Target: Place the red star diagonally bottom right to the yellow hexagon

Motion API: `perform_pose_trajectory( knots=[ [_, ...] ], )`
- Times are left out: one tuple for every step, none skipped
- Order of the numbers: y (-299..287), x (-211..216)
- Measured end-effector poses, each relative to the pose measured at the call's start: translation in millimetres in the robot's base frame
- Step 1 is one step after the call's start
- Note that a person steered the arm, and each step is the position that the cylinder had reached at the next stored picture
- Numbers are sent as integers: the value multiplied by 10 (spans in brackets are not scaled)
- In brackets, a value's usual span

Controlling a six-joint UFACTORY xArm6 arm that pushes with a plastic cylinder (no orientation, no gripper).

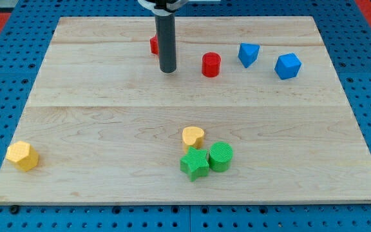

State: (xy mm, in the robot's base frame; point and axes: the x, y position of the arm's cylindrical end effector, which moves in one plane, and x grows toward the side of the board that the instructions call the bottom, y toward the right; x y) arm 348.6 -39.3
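Note:
The red star lies near the view's top, mostly hidden behind my rod. My tip rests on the board just right of and below the star, close to it. The yellow hexagon sits at the board's bottom left corner, far from the star and my tip.
A red cylinder stands right of my tip. Two blue blocks lie at the top right. A yellow block, a green star and a green cylinder cluster at the bottom centre. The wooden board has edges all round.

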Motion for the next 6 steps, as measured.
perform_pose_trajectory(
  knots=[
    [186,-513],
    [187,-1000],
    [-145,-1158],
    [-726,-1143],
    [-910,-967],
    [-835,-865]
  ],
)
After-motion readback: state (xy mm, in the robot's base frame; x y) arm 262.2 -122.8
